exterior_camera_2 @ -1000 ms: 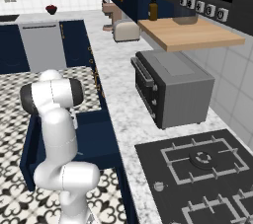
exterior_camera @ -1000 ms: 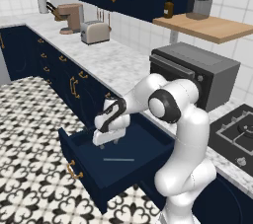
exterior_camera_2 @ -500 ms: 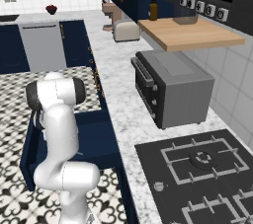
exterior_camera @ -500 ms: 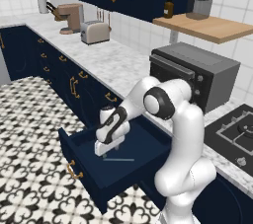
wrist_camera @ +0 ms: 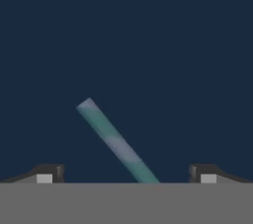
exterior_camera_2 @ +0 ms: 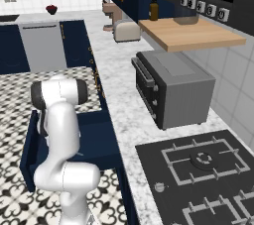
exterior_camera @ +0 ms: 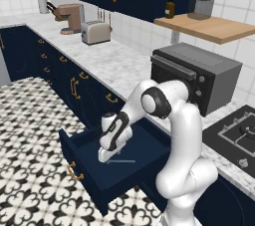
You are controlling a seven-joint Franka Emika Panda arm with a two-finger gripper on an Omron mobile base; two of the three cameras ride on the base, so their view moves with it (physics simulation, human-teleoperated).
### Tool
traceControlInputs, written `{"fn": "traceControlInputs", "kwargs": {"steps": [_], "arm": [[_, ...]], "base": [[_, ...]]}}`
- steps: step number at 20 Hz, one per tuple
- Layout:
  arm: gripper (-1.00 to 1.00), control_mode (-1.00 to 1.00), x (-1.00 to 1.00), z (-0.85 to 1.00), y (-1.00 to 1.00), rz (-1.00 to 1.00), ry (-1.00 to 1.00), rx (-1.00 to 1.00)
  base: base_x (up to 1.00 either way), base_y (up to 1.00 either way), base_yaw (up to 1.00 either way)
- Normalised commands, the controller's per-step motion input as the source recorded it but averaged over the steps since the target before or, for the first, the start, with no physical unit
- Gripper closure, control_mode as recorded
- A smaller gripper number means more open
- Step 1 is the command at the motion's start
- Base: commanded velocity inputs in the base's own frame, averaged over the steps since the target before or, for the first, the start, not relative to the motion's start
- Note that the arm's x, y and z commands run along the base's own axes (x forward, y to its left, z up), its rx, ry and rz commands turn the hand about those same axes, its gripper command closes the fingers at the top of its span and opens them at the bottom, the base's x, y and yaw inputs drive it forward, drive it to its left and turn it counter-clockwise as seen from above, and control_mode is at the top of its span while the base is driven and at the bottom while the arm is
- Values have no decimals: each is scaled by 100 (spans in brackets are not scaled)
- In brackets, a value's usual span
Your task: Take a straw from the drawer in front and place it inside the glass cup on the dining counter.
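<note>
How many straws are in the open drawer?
1. A single straw lies flat on the floor of the pulled-out drawer, right under the open gripper. The arm covers part of the drawer, so another could be hiding behind it.
</note>
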Motion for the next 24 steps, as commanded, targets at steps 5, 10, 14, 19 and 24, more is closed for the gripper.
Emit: {"fn": "traceControlInputs", "kwargs": {"steps": [5,10,14,19,24], "arm": [[-100,-100,0,-27,-12,7,-6,0],[-100,-100,0,-30,-6,6,-3,0],[-100,-100,0,-33,-3,6,-1,0],[100,-100,0,-35,0,5,0,0],[100,-100,0,-25,0,2,0,0]], "base": [[0,0,0],[0,0,0],[0,0,0],[0,0,0],[0,0,0]]}}
